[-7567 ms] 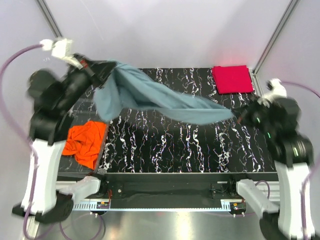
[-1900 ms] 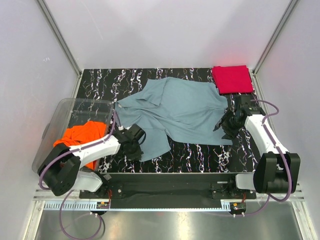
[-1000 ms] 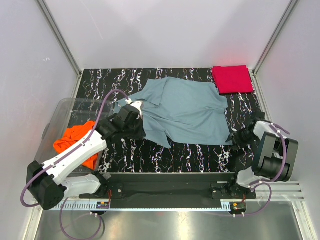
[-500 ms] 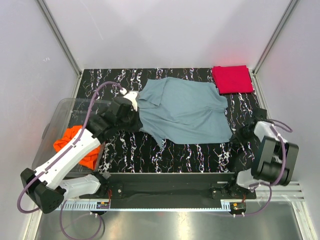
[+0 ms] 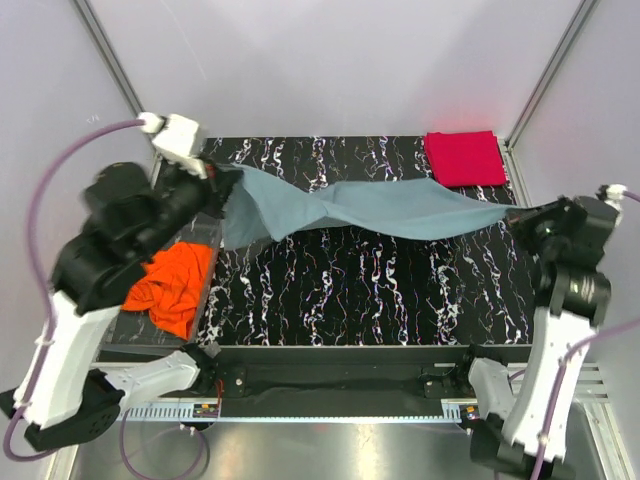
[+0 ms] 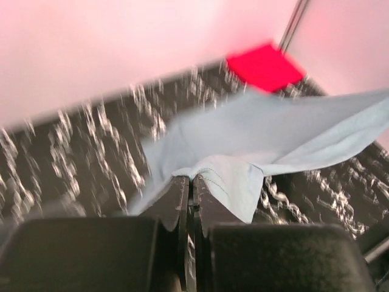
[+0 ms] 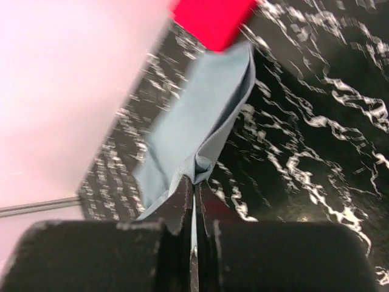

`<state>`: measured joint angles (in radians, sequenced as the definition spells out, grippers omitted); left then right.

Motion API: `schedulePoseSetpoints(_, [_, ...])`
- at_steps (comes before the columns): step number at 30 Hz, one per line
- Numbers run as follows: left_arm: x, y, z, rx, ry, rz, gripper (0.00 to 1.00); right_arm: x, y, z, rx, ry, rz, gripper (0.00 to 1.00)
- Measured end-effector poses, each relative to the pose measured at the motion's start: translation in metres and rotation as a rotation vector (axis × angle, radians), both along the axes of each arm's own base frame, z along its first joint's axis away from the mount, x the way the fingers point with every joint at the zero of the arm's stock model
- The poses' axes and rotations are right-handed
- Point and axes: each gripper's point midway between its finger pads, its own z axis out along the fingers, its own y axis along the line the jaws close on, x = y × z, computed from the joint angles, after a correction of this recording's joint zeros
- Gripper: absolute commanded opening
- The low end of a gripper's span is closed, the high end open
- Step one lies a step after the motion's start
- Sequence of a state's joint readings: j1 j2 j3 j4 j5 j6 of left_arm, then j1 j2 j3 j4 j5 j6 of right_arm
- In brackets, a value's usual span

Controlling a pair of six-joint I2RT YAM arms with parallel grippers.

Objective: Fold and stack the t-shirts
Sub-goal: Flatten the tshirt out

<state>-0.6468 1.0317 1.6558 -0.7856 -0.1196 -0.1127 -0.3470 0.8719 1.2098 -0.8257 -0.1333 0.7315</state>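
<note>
Top external view has your blue shirt (image 5: 350,205) stretched in the air between both arms, above the marbled table (image 5: 380,290). You're at the spreading step: left gripper (image 5: 216,182) and right gripper (image 5: 512,210) are each clamped on a cloth edge, perhaps the shoulders; blur hides which. Next, lower it flat and taut. It's thin, limp, sagging mid-span. Red shirt (image 5: 464,158) lies folded square, far right; orange shirt (image 5: 172,285) sits crumpled, near left.

This is a robotics lab test cell. Plain white panel walls (image 5: 330,60) enclose a black marbled tabletop (image 5: 350,290). Slanted aluminium posts (image 5: 112,52) frame the upper corners, and two cabled robot arms (image 5: 70,300) are bolted to a metal rail (image 5: 330,412) along the bottom edge.
</note>
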Motion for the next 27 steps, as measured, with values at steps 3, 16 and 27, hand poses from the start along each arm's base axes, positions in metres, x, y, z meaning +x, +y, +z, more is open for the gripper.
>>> schedulePoseSetpoints(3, [-0.026, 0.015, 0.052, -0.033, -0.149, -0.043, 0.00, -0.036, 0.013, 0.053, -0.057, -0.154, 0.001, 0.00])
schedulePoseSetpoints(16, [-0.212, 0.129, 0.242, -0.367, -0.799, -0.135, 0.00, -0.196, 0.066, 0.206, -0.302, -0.681, -0.015, 0.00])
schedulePoseSetpoints(27, [-0.032, 0.018, 0.255, -0.212, -0.720, -0.040, 0.00, -0.094, 0.007, 0.159, -0.245, -0.410, -0.116, 0.00])
